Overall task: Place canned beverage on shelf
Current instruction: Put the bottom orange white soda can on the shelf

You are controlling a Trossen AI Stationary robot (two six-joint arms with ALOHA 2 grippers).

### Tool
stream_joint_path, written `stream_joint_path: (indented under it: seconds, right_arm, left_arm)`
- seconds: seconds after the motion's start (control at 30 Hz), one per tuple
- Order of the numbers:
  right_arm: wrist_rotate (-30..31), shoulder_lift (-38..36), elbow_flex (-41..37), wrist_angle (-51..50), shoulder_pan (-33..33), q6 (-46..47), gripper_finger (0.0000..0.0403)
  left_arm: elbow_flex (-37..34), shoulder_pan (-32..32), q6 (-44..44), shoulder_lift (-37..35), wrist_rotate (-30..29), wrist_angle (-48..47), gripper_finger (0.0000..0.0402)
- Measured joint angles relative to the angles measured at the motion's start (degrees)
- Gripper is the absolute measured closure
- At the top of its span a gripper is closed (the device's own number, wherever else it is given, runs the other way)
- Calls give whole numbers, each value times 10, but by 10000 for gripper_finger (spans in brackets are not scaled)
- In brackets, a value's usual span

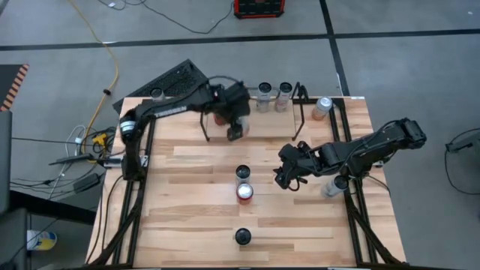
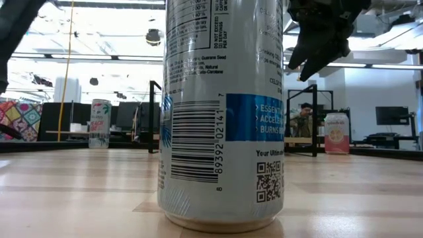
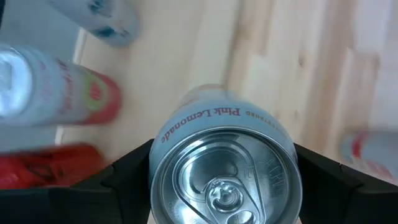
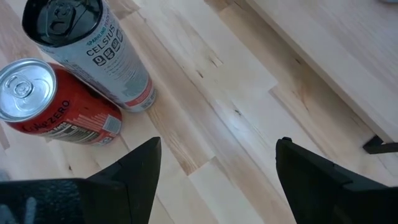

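Observation:
My left gripper (image 1: 236,129) hangs over the far middle of the table, at the near side of the shelf (image 1: 299,120), shut on a silver-topped Pink Lemonade can (image 3: 224,180). The shelf is a low wooden board on thin black rods, and two cans (image 1: 264,95) (image 1: 283,94) stand at its far side. My right gripper (image 4: 217,180) stands open over bare wood right of centre, holding nothing. Close beside it are a tall Celsius can (image 4: 93,56) and a red Coke Zero can (image 4: 56,102). In the low view a big can in front hides my left gripper. My left gripper pinches the can's side wall just under the top rim (image 3: 158,165) between its two fingers (image 3: 124,171), one on each side. The fingers come slanting down from above. The can is lifted clear of the wood, its top toward the wrist and its lower end (image 3: 208,93) hanging below.
A can (image 1: 242,237) stands near the front edge and fills the low view (image 2: 221,112). More cans stand at the far left corner (image 1: 156,94), the far right (image 1: 322,107) and the right side (image 1: 334,186). Bare wood lies at the near left and near right.

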Motion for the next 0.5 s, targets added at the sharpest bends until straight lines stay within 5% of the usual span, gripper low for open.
stream_joint_path:
  seconds: [0.33, 0.5]
  right_arm:
    - [-1, 0, 0, -2, -3, 0, 112]
    - [-2, 0, 0, -8, -3, -3, 112]
  left_arm:
    - [225, 39, 59, 166, 0, -100, 123]
    - [251, 55, 77, 209, 2, -107, 122]
